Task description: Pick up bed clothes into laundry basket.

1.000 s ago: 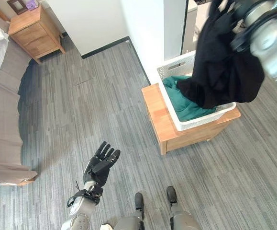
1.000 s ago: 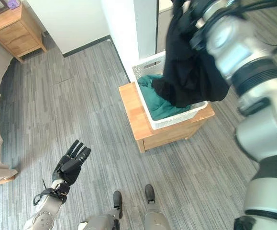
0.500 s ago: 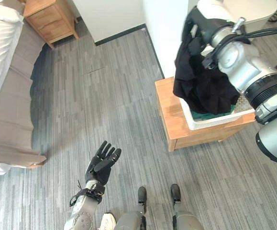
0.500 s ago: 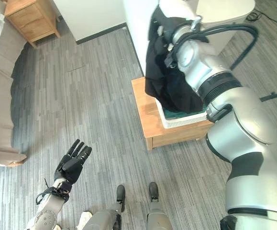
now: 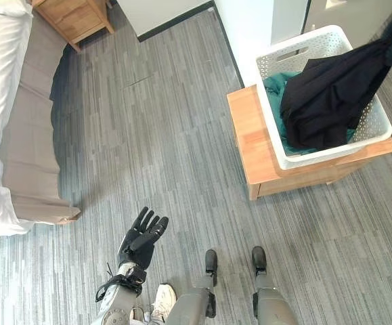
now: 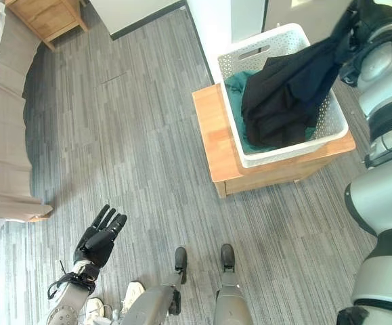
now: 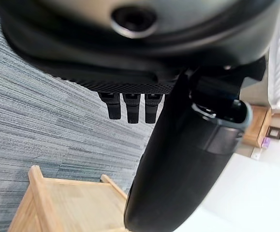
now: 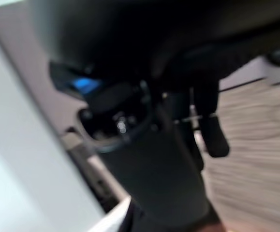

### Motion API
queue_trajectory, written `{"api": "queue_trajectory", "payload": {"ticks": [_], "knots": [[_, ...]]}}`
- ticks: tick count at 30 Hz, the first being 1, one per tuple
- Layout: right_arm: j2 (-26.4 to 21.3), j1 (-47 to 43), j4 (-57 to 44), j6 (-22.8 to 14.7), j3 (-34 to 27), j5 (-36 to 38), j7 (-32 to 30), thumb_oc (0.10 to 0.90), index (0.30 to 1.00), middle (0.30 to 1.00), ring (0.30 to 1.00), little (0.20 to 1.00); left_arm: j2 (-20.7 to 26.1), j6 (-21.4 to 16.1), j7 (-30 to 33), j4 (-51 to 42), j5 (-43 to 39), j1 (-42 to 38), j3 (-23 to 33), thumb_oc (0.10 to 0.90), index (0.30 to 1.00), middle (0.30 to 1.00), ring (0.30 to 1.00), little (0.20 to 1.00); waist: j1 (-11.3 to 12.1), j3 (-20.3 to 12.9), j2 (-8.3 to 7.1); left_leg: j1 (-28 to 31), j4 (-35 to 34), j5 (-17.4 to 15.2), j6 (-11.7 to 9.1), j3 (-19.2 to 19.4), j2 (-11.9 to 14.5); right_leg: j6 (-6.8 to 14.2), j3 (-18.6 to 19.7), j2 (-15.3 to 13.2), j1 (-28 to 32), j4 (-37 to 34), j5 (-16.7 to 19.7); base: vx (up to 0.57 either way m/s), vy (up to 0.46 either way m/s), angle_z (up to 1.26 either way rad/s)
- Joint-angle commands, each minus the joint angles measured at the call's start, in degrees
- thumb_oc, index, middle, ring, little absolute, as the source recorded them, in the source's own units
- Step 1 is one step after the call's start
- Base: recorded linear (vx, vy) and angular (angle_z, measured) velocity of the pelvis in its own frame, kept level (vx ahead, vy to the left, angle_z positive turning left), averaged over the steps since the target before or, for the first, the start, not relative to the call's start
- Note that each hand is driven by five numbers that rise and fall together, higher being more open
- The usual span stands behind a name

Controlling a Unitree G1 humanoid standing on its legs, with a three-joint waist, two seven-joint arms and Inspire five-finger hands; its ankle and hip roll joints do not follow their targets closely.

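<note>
Left hand (image 5: 141, 237), lower left: fingers straight, spread, holding nothing. White laundry basket (image 5: 321, 150) on wooden stand (image 5: 250, 135), upper right: holds teal cloth (image 5: 275, 88); black garment (image 5: 324, 95) draped inside, rising to right hand (image 6: 361, 17), grip unclear. Bed (image 5: 19, 115), upper left.

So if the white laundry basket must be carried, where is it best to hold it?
Probably at the handle slot in the far end wall of the laundry basket, fingers hooking in from outside. The near end likely has a matching slot, unseen. The black garment drapes over the right rim, so that side is blocked.
</note>
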Motion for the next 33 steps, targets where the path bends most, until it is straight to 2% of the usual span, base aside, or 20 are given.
{"api": "queue_trajectory", "payload": {"ticks": [1,7,10,12,18,19,24,33], "knots": [[2.4,-8.6,-1.3,-2.6,3.6,-1.9,-3.7,0.4,0.3,0.3,0.3,0.3,1.2,-5.0,-0.8,-6.5,2.7,-2.1,-0.1,0.8,0.9,0.9,0.9,0.9,-0.8,-1.0,-2.88,-0.5,0.0,-0.7,-0.2,1.8,-3.0,2.9,9.5,-1.4,-4.2,7.7,-11.9,-0.01,-0.036,-0.09],[10.1,-7.1,-6.9,-3.6,4.3,-5.3,-4.3,0.4,0.3,0.3,0.3,0.3,0.3,-5.2,-0.4,-5.2,2.7,-4.5,-1.9,0.8,0.9,0.9,0.9,0.9,-1.1,-0.8,-2.43,-0.1,0.0,-0.6,-0.4,2.1,-2.9,2.4,10.0,-0.9,-4.1,8.4,-12.4,0.0,-0.004,-0.02],[10.9,-7.5,-7.8,-3.7,4.6,-5.6,-4.5,0.4,0.3,0.3,0.3,0.3,0.3,-5.2,-0.2,-4.9,2.7,-4.7,-2.0,0.8,0.9,0.9,0.9,0.9,-1.2,-0.8,-2.42,-0.1,0.0,-0.6,-0.4,2.1,-3.0,2.4,10.1,-0.9,-4.0,8.4,-12.5,0.01,0.0,-0.05],[14.2,-8.2,-9.7,-3.9,5.0,-6.6,-5.3,0.4,0.3,0.3,0.3,0.3,-0.1,-5.5,0.2,-4.4,2.3,-5.4,-2.2,0.8,0.9,0.9,0.9,0.9,-1.3,-0.8,-2.34,0.1,0.0,-0.8,-0.4,2.2,-3.1,2.3,10.1,-0.9,-4.0,8.4,-12.4,0.01,0.004,0.02],[18.2,-8.5,-10.4,-3.2,4.4,-7.4,-6.4,0.4,0.3,0.3,0.3,0.3,-0.6,-5.9,0.9,-3.8,1.6,-6.1,-2.4,0.8,0.9,0.9,0.9,0.9,-1.5,-0.5,-2.46,-0.2,0.0,-1.0,-0.3,2.6,-3.1,2.2,10.4,-0.8,-4.2,8.1,-12.1,0.0,0.002,-0.01],[18.4,-7.8,-9.6,-3.0,4.1,-7.2,-6.2,0.8,0.9,0.9,0.9,0.9,-0.5,-5.9,1.1,-3.9,1.8,-6.5,-2.3,0.8,0.9,0.9,0.9,0.9,-1.4,-0.4,-2.52,-0.2,0.0,-1.0,-0.3,2.6,-3.1,2.3,10.4,-0.9,-4.3,8.2,-12.0,0.0,0.0,0.0],[19.2,-9.0,-5.7,-1.9,4.9,-8.4,-5.5,0.8,0.9,0.9,0.9,0.9,-0.1,-6.3,1.6,-4.0,3.0,-6.6,-1.6,0.8,0.9,0.9,0.9,0.9,-1.2,-0.5,-2.85,0.0,0.0,-1.5,-0.2,2.4,-3.2,2.3,10.4,-0.9,-4.2,8.2,-12.0,0.0,0.019,0.03],[14.9,-12.6,0.4,0.7,8.2,-15.0,-4.8,0.8,0.9,0.9,0.9,0.9,1.0,-5.9,0.4,-5.9,4.9,-6.6,-1.9,0.8,0.9,0.9,0.9,0.9,-1.0,-1.9,-2.9,1.2,0.0,-2.0,0.1,2.4,-3.5,2.6,10.4,-1.3,-2.8,7.5,-12.0,0.0,0.028,0.01]]}}
